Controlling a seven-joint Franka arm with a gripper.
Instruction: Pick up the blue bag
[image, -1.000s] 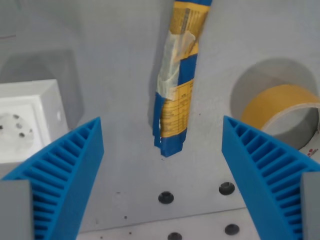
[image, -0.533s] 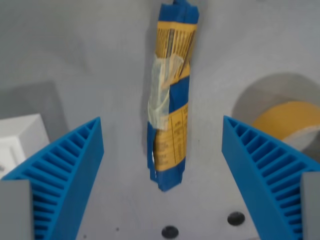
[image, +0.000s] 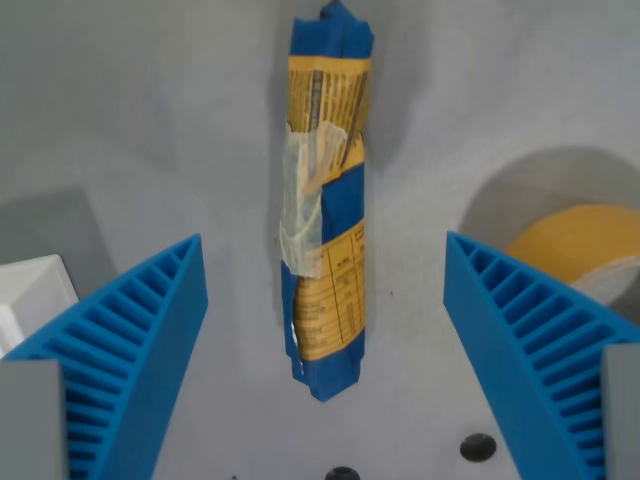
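The blue bag (image: 325, 200) is a long, rolled-up blue and yellow packet with clear tape around its middle. It lies on the grey table, running from the top of the wrist view down to well below its centre. My gripper (image: 325, 380) is open, with one ribbed blue finger (image: 130, 350) at the wrist view's left and the other (image: 530, 350) at its right. The bag's near end lies between the two fingers, apart from both. Nothing is held.
A roll of yellow tape (image: 585, 250) lies at the wrist view's right, partly behind the right finger. A white socket box (image: 30, 295) shows its corner at the left edge. Dark screw holes (image: 477, 446) dot the table near the bottom.
The camera has moved forward along the bag. The whole bag now shows and lies further between the fingers; the socket box and screw holes have slid toward the edges. The fingers stay open.
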